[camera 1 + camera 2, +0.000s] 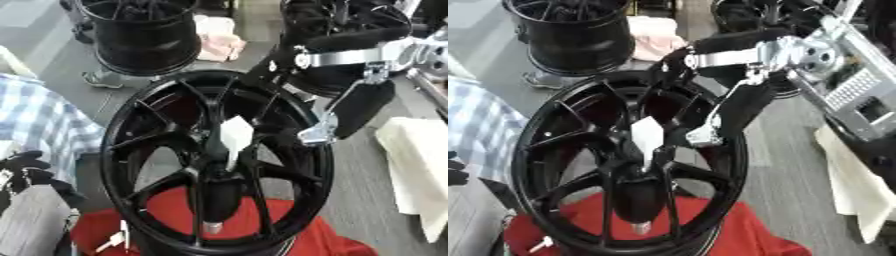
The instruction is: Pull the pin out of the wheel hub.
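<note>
A black spoked wheel hub (122, 150) lies flat on a red cloth (166, 220), its face up. A white tapered pin (235, 137) sticks out at the hub's centre, above a dark cone with a silver tip (213, 227). My right arm comes in from the upper right, and my right hand (317, 132) hangs just right of the pin, over the spokes. Black on black hides how it stands against the pin. My left hand (24, 164) rests at the lower left edge, relaxed and away from the hub.
A second black wheel (144, 35) lies at the back left and a third (350, 20) at the back right. White cloth (420, 165) lies on the right, pale cloths (219, 42) at the back, checked fabric (35, 120) on the left. The metal at right is my right arm.
</note>
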